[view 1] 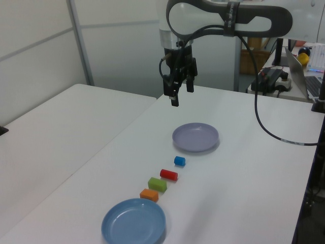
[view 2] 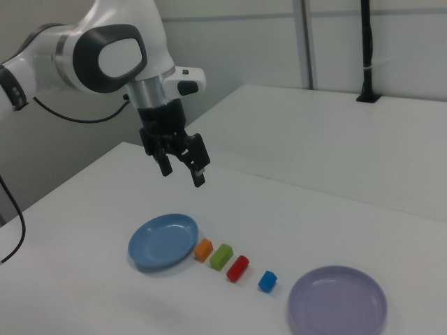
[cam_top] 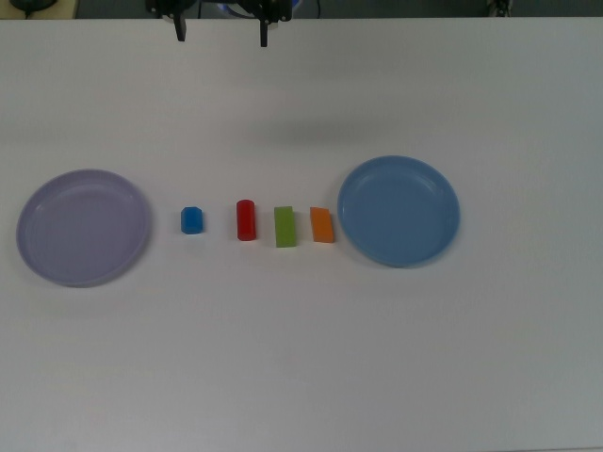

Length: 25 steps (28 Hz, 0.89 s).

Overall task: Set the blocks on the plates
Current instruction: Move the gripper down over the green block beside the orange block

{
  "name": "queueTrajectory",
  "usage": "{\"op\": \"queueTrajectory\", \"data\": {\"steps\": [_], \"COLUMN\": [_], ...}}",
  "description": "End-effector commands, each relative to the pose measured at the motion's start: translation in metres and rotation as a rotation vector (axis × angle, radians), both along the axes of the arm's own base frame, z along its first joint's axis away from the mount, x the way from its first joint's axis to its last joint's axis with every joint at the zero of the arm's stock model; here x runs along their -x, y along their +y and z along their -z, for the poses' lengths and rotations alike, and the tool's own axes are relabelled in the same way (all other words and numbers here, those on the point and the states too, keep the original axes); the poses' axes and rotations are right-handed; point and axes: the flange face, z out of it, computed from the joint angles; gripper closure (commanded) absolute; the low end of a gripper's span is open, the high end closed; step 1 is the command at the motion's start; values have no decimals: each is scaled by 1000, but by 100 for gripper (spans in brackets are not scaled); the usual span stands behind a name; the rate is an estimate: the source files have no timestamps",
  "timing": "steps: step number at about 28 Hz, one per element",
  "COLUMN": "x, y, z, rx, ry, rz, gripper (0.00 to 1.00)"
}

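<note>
Blocks (cam_top: pixel 246 219) in row, long axes parallel

Robotics lab / test cell — white counter (view 1: pixel 244 152) with a second white table (view 1: pixel 56 132) beside it, plain partition walls (view 1: pixel 122 46) behind. Panda arm (view 2: pixel 105 56) mounted over the counter, black cable (view 1: pixel 261 122) trailing off it. Side bench in the left view carries a laptop (view 1: pixel 304 71) and black electronics (view 1: pixel 271 79) — a work setup, not a home.
</note>
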Motion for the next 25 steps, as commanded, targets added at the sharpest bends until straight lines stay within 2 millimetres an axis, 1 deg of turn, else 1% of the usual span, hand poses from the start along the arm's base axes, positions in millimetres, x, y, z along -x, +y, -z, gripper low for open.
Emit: {"op": "queueTrajectory", "data": {"steps": [1,6,9,11,12,14,17,18,20,22,23,25], "x": [2,-4,-8,-9,-14,-20,-29,-34,-39,-43,-47,-48], "y": [3,0,5,7,10,16,23,26,28,29,30,30], "z": [-4,-1,5,18,30,42,67,81,99,111,128,142], "rx": [9,-5,-9,-8,-7,-3,1,0,-8,-13,-15,-16], "ry": [-3,-25,-37,-14,1,16,47,61,86,100,119,125], "rz": [-15,-25,-33,-36,-39,-46,-56,-57,-55,-53,-51,-50], "gripper": [0,0,0,0,0,0,0,0,0,0,0,0]}}
